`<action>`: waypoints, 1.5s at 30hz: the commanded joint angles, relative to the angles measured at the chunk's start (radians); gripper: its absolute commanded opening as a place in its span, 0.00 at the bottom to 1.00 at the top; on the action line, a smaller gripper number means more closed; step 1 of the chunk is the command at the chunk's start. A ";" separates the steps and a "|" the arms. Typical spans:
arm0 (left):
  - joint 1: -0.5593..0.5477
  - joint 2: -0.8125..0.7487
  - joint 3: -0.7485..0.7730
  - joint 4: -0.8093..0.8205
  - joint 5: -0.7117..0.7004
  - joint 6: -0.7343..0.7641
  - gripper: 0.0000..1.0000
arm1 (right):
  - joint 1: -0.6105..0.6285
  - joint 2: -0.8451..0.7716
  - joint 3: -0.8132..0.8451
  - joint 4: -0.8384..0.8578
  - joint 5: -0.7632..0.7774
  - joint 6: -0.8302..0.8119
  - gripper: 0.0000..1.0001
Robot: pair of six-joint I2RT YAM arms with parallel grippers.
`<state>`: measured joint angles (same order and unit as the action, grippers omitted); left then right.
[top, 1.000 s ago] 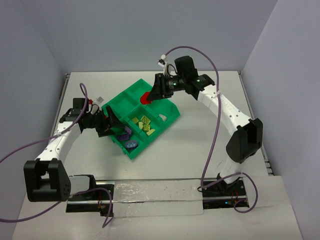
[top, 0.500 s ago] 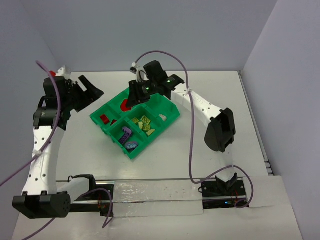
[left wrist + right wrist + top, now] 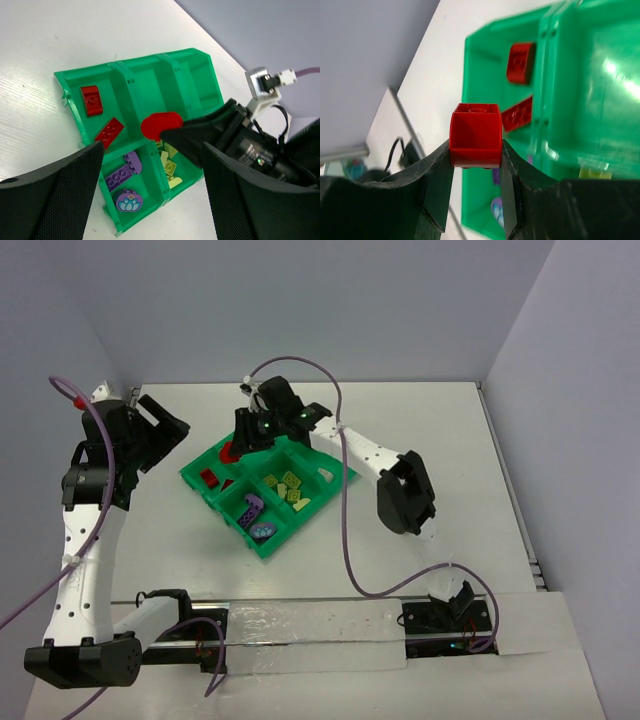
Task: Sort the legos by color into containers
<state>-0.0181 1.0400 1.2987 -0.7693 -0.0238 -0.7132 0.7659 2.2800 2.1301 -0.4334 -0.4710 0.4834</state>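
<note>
My right gripper [image 3: 476, 165] is shut on a red curved lego [image 3: 476, 134] and holds it above the left part of the green tray [image 3: 268, 548]. Below it, the far-left container holds two red legos [image 3: 91, 99] [image 3: 109, 132]. Purple legos [image 3: 122, 170] and a round lotus piece [image 3: 129, 201] lie in the near-left container. Yellow-green legos [image 3: 288, 489] fill the middle one, and a white piece [image 3: 326, 473] lies to their right. My left gripper [image 3: 165, 427] hangs open and empty, raised to the left of the tray.
The tray sits skewed on the white table [image 3: 420, 420], with two far containers [image 3: 145, 87] bare. The right arm [image 3: 370, 452] reaches over the tray's back edge. Cables loop above both arms, and walls close in the table on three sides.
My left arm lifted from above the tray's left end and swung up and left. My right gripper carried the red lego leftward across the tray.
</note>
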 commanded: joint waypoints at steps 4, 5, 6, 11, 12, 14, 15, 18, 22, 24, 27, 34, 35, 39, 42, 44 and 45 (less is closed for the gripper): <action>0.003 0.000 -0.005 -0.006 0.016 -0.003 0.85 | 0.026 0.136 0.192 0.090 0.046 0.027 0.38; 0.003 0.002 -0.004 -0.008 0.016 -0.001 0.85 | 0.029 0.144 0.202 0.089 0.040 0.023 0.40; 0.003 0.002 -0.002 -0.012 0.016 0.002 0.85 | 0.033 0.152 0.216 0.086 0.024 0.016 0.49; 0.003 0.003 0.001 -0.015 0.016 0.011 0.85 | 0.042 0.136 0.219 0.098 -0.007 0.001 0.60; 0.003 0.004 0.000 -0.015 0.015 0.011 0.85 | 0.042 0.122 0.206 0.100 -0.009 -0.004 0.61; 0.003 0.003 -0.001 -0.015 0.016 0.011 0.85 | 0.042 0.099 0.189 0.098 -0.010 -0.014 0.61; 0.003 0.005 -0.002 -0.015 0.016 0.012 0.85 | 0.041 0.086 0.186 0.092 -0.007 -0.019 0.61; 0.004 0.004 0.003 -0.023 0.001 0.020 0.85 | 0.034 0.025 0.130 0.083 0.016 -0.030 0.63; 0.003 -0.004 0.014 -0.039 -0.030 0.037 0.85 | 0.008 -0.104 -0.010 0.088 0.091 -0.042 0.71; 0.003 -0.007 0.021 -0.045 -0.044 0.040 0.85 | -0.010 -0.187 -0.067 0.071 0.181 -0.053 0.76; 0.004 -0.014 0.025 -0.051 -0.052 0.043 0.85 | -0.035 -0.301 -0.195 0.042 0.354 -0.063 0.83; 0.003 -0.015 0.020 -0.050 -0.061 0.050 0.85 | -0.102 -0.547 -0.400 -0.108 0.799 -0.102 0.92; 0.003 -0.017 0.013 -0.047 -0.064 0.052 0.85 | -0.113 -0.581 -0.420 -0.131 0.818 -0.104 0.92; 0.003 -0.034 -0.042 -0.019 -0.077 0.049 0.85 | -0.166 -0.693 -0.537 -0.168 0.862 -0.093 0.92; 0.003 -0.022 -0.043 -0.022 -0.088 0.058 0.85 | -0.204 -0.805 -0.681 -0.164 0.893 -0.064 0.92; 0.003 -0.013 -0.039 -0.025 -0.099 0.064 0.85 | -0.220 -0.863 -0.787 -0.151 0.897 -0.051 0.92; 0.003 -0.012 -0.036 -0.025 -0.100 0.064 0.85 | -0.224 -0.881 -0.791 -0.150 0.899 -0.051 0.92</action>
<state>-0.0181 1.0266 1.2522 -0.8139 -0.0922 -0.6709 0.5646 1.5090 1.4439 -0.5578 0.3509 0.4070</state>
